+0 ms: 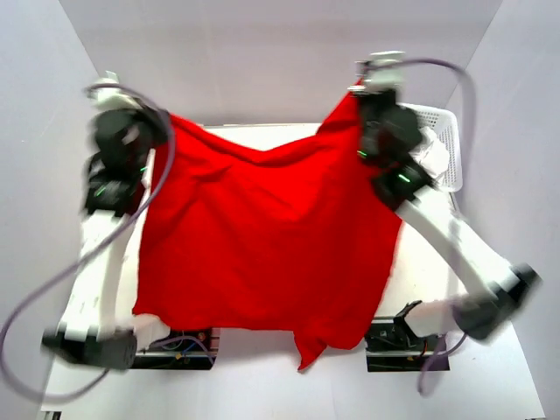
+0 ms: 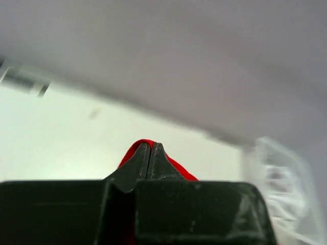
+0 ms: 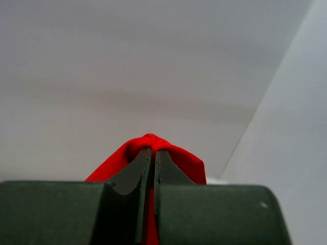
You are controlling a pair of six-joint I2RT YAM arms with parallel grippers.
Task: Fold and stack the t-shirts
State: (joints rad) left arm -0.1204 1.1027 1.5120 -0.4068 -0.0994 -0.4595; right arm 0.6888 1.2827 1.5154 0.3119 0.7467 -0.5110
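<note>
A red t-shirt (image 1: 262,245) hangs spread out in the air between both arms, above the white table (image 1: 490,385). My left gripper (image 1: 166,118) is shut on its upper left corner; in the left wrist view the gripper (image 2: 148,150) pinches a red fold (image 2: 134,149). My right gripper (image 1: 357,90) is shut on the upper right corner; in the right wrist view the gripper (image 3: 152,153) clamps red cloth (image 3: 179,158). The shirt's lower edge hangs over the arm bases, with a sleeve tip (image 1: 308,354) dangling lowest. A crumpled white shirt shows in the basket.
A white mesh basket (image 1: 442,144) stands at the back right, behind the right arm; it also shows blurred in the left wrist view (image 2: 283,184). Pale walls enclose the table on three sides. The shirt hides most of the table.
</note>
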